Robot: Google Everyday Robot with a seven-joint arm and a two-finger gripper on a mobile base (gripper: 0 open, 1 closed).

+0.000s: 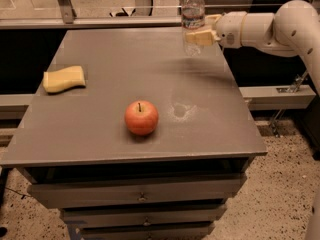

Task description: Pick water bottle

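Observation:
The water bottle (192, 9), clear with a white cap and a narrow label band, is at the far right corner of the grey table (125, 74). My gripper (200, 30) reaches in from the right on a white arm and is shut around the bottle's lower half. One tan finger (201, 37) lies across the bottle's front. The bottle is upright and its base hangs slightly above the tabletop.
A red apple (141, 117) stands near the table's front middle. A yellow sponge (64, 79) lies at the left edge. A pale smudge (180, 109) marks the tabletop right of the apple. A rail (100, 21) runs behind the table, with drawers (142, 196) below.

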